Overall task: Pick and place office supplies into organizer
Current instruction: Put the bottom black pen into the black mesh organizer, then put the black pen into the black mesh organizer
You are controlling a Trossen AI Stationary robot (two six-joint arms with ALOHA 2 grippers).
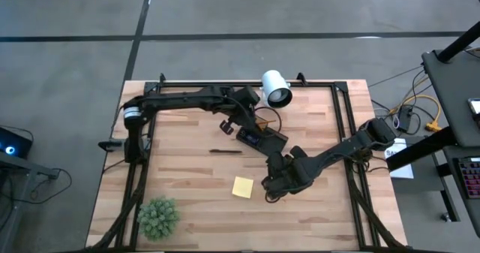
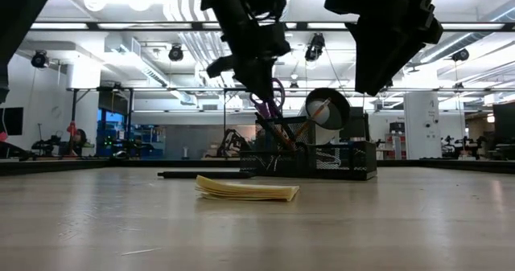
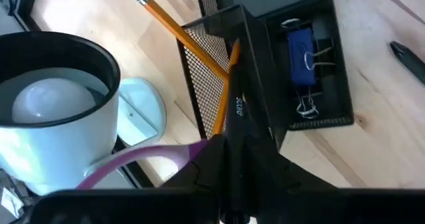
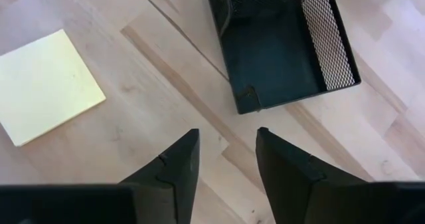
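A: High view — left pincer (image 1: 241, 124) over the organizer (image 1: 262, 139), right pincer (image 1: 268, 185) just beside the sticky pad (image 1: 242, 187); pen (image 1: 225, 152) lies flat on the bench (image 1: 187, 185), long axis left-right.

B: Low view?

A: Scissors (image 2: 269, 102) tilted, handles up.

B: Left wrist?

A: Pinching the scissors, blades down, likely for the mesh cup.

B: Right wrist?

A: Fingers (image 4: 174, 167) spread, empty — probably lining up on the pad.

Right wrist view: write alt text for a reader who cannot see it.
The right gripper hangs open over the wooden table, its two dark fingers empty. A yellow sticky-note pad lies flat to one side, and the black mesh organizer shows an empty front compartment beyond the fingers.
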